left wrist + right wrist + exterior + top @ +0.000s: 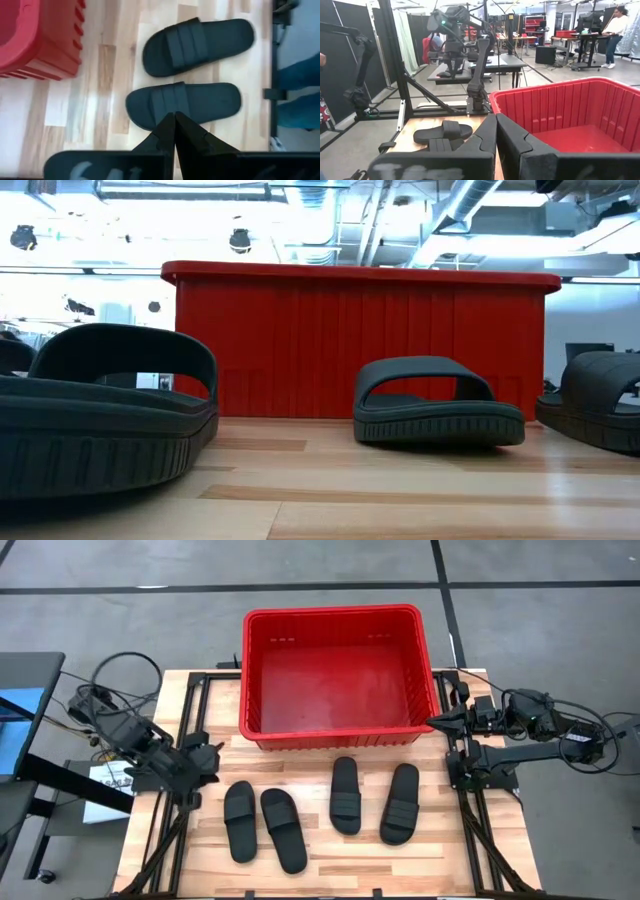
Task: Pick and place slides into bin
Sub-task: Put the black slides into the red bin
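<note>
Two pairs of black slides lie soles down on the wooden table in front of the red bin [335, 612]. The left pair [239, 821] [283, 829] sits nearer the front edge than the right pair [345, 795] [400, 803]. My left gripper [212, 755] hangs shut above the table's left side and slants down at the left pair. Its tips [174, 116] show over one slide [185, 102], clear of it. My right gripper [432, 721] waits shut and level by the bin's near right corner [496, 117].
Black frame rails [185, 740] [462, 755] and cables run along the table's left and right edges. The bin's near wall [360, 340] stands just behind the slides [435, 405]. A strip of bare wood [312, 840] lies between the two pairs. A person [620, 20] stands far off in the room.
</note>
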Controlling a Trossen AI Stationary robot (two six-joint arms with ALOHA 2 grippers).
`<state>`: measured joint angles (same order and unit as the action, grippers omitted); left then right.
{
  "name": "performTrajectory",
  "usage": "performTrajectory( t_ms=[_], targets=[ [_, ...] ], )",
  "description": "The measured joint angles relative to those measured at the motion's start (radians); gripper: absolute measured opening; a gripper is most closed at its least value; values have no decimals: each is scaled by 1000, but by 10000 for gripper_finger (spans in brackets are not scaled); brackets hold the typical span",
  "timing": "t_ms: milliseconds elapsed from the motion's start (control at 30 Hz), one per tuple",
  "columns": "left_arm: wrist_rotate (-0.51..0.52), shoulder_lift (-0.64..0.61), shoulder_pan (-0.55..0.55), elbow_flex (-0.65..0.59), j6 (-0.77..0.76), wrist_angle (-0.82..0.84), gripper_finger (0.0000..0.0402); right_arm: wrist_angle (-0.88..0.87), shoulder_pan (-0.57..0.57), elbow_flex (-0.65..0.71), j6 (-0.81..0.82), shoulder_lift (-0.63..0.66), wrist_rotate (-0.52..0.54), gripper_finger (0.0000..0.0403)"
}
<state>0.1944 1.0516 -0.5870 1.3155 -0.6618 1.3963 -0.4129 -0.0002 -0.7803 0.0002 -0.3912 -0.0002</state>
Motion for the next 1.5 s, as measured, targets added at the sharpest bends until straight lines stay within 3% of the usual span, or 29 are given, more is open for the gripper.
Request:
performTrajectory(
  t_ms=[467,800,1000,1500],
  targets=[
    [146,103,-85,0,-29,20,6,0,0,0,0,0,0,0],
    [178,162,-189,0,-104,6,86,0,0,0,0,0,0,0],
    [179,258,-231,0,-105,-43,118,0,0,0,0,0,0,0],
    [225,451,-300,0,-173,-23,124,0,0,0,0,0,0,0]
  ],
)
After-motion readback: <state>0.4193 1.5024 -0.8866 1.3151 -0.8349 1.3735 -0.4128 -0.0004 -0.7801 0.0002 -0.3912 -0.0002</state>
